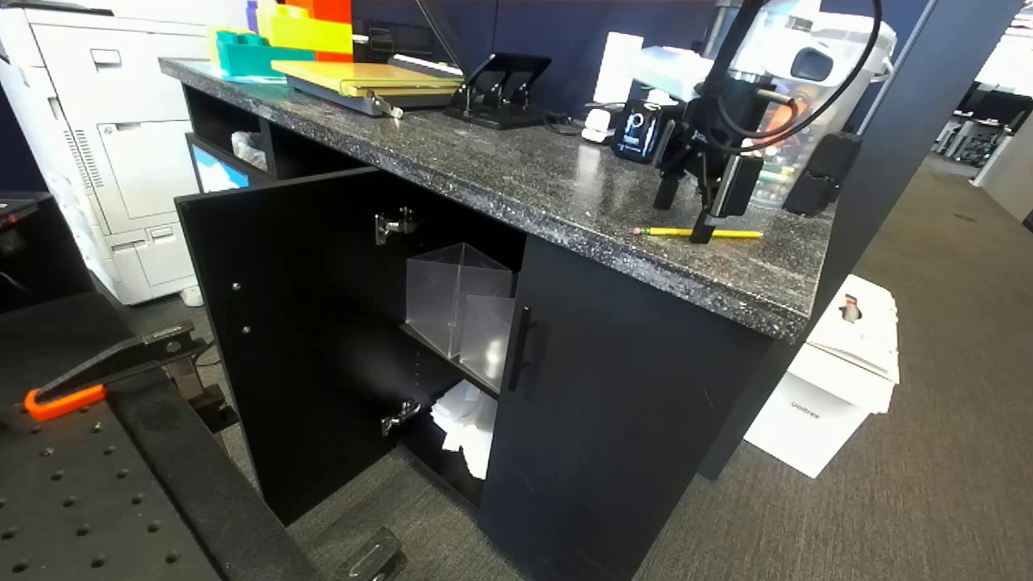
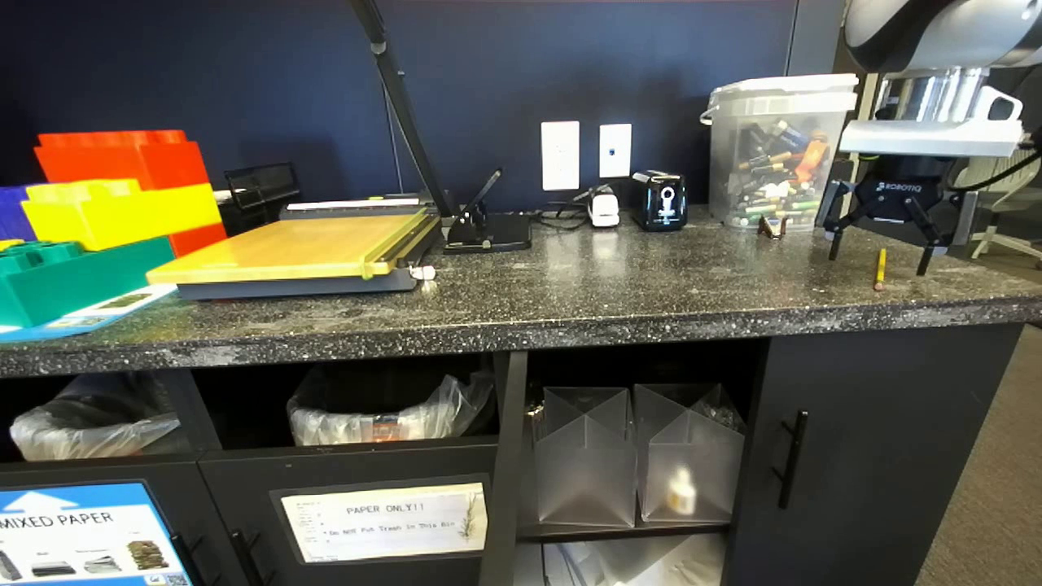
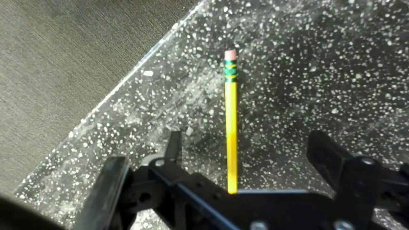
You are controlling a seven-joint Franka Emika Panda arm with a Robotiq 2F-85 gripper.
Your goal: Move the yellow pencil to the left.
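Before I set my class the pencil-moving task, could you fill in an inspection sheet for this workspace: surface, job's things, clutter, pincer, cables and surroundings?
Surface: dark speckled countertop.
Job's things: yellow pencil lying flat on it near an edge, eraser end showing in the wrist view.
Clutter: toy blocks, yellow-topped board, black desktop device, translucent tub of mixed items.
Pincer: open, jaws apart on either side of the pencil, not gripping it.
Cables: black cable by the arm; dark cord beside a white device.
Surroundings: open cabinet door, printer, white box on the carpet.
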